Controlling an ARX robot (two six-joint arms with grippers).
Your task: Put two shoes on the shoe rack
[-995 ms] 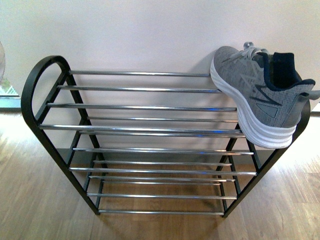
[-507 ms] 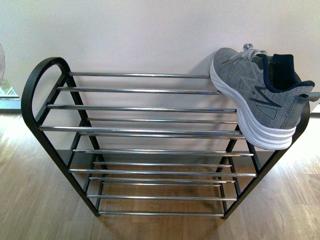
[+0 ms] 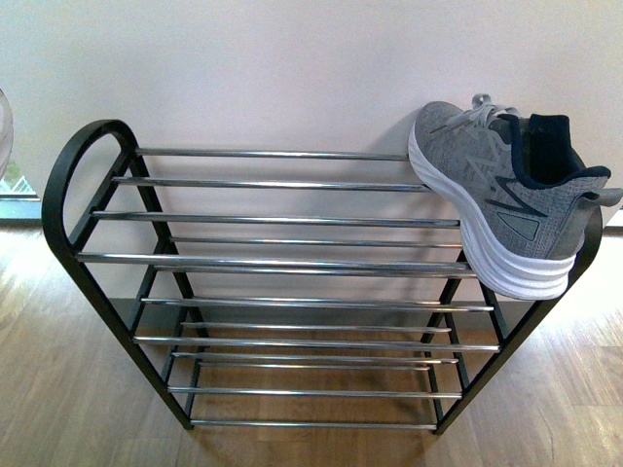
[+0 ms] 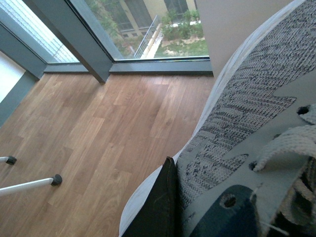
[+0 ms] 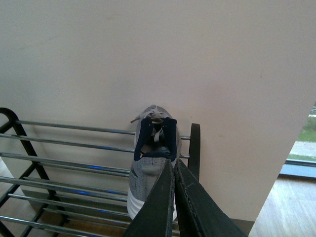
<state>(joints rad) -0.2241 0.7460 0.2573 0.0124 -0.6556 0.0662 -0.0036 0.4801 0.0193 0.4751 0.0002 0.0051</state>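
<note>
Since the 1st shoe (image 3: 496, 204) already sits on the top tier of the rack (image 3: 273, 221), you are about halfway through, by my reading. It lies at the right end, toe toward the wall (image 3: 292, 68) and sole across the chrome bars, which keeps the longer left stretch of that tier free for its partner. Its heel hangs out past the front bar, so judge it a little back-heavy: a knock from the front could tip it off.

Your right hand (image 5: 174, 165) has its fingers pressed together with nothing between them. It points at the navy heel collar of the 1st shoe from the front and stands apart from it. It carries nothing, and it is out of the front view.

Your left hand (image 4: 167, 187) carries the 2nd shoe (image 4: 237, 113). In the left wrist view the grey knit side and lace eyelets fill the right of the frame, clear above the wood floor (image 4: 108, 128). 1 dark finger lies against the knit near the tongue. The other finger is hidden, so I take the grip as closed on the shoe rather than seeing it whole. A hold near the tongue would leave the sole free to land flat on the bars.

Next, I expect, you bring that shoe in beside the 1st, toe to the wall.
</note>
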